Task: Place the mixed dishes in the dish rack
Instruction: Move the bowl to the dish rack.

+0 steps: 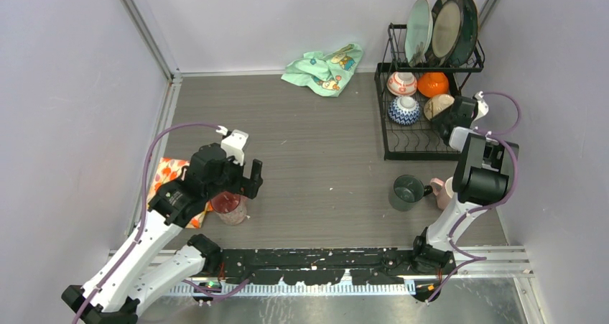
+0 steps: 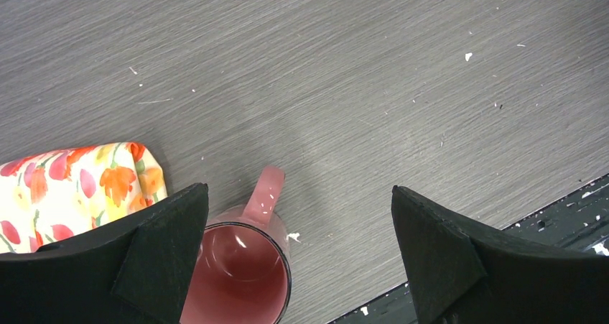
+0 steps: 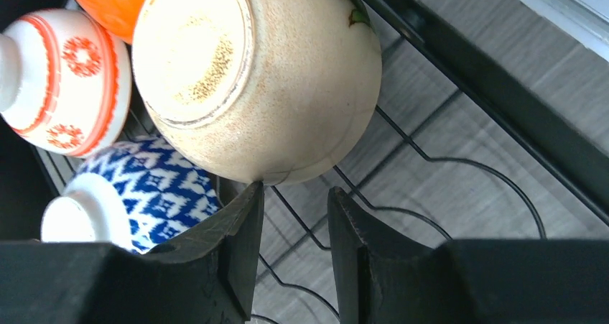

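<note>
Pink cup (image 2: pixel 240 274) stands upright at the surface's eight o'clock: likely light, rigid, slick, breakable. Left gripper (image 2: pixel 299 191) jaws gape over it; pinch its rim wall. Right gripper (image 3: pixel 294 190) jaws, narrowly apart, empty, hang inside dish rack (image 1: pixel 416 141).

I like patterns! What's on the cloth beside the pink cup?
The cloth has orange and pink flowers; left wrist view best.

Bowls (image 1: pixel 404 110) block the dish rack (image 1: pixel 420 156) basket's far half.
</note>
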`<state>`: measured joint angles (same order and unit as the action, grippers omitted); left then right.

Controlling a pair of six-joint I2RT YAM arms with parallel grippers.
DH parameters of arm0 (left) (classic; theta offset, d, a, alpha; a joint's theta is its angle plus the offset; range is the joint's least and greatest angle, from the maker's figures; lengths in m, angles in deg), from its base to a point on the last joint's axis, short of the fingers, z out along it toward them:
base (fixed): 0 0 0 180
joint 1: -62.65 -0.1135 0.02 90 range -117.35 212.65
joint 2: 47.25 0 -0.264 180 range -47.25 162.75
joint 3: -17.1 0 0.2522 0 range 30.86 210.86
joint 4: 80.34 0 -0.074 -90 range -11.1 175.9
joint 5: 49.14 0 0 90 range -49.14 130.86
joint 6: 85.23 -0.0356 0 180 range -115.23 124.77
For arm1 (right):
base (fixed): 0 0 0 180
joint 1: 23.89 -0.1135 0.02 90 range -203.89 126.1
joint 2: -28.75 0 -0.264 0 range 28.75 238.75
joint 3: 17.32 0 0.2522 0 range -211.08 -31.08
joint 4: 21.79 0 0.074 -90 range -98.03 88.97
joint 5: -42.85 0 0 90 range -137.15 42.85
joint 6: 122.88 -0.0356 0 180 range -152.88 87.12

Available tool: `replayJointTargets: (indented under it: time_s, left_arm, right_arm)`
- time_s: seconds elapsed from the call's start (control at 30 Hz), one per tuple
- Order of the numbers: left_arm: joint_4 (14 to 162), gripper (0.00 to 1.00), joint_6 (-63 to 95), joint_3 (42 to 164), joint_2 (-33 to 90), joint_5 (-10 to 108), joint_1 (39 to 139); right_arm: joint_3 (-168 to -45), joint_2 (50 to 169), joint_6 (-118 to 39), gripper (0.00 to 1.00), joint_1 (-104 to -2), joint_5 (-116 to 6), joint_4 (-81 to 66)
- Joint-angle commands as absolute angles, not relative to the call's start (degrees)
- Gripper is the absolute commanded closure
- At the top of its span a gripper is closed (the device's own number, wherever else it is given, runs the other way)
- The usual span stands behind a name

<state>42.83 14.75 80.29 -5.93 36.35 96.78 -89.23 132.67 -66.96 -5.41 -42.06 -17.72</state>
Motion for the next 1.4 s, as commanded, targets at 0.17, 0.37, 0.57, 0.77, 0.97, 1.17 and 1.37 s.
replayJointTargets:
  time_s: [0.17, 0.37, 0.57, 0.77, 0.97, 1.17, 1.37]
  left_arm:
    - [44.7, 0.0, 13.8, 80.3, -5.1, 35.3, 97.0]
    - [44.7, 0.0, 13.8, 80.4, -5.0, 35.3, 97.0]
    - [44.9, 0.0, 13.8, 80.4, -5.0, 35.9, 97.0]
    - [44.8, 0.0, 14.0, 80.3, -4.7, 36.0, 97.0]
    - [44.5, 0.0, 14.4, 80.6, -4.4, 34.4, 97.0]
    - [44.1, 0.0, 16.0, 80.3, -4.6, 30.1, 97.0]
    - [42.4, 0.0, 20.9, 81.0, -3.4, 24.6, 97.0]
  right_arm:
    - [-93.0, 135.2, -68.0, 0.57, -5.0, -44.2, -25.9]
    - [-91.7, 133.0, -69.2, 0.57, -4.8, -46.3, -25.0]
    - [-87.3, 126.9, -74.1, 0.57, -4.8, -49.9, -22.7]
    - [-82.7, 123.2, -74.4, 0.59, -5.0, -57.0, -23.4]
    - [-83.7, 125.1, -77.5, 0.61, -6.4, -62.1, -25.2]
    - [-82.8, 129.8, -82.6, 0.62, -9.1, -62.7, -32.4]
    - [-84.4, 135.7, -87.8, 0.63, -10.1, -63.3, -39.7]
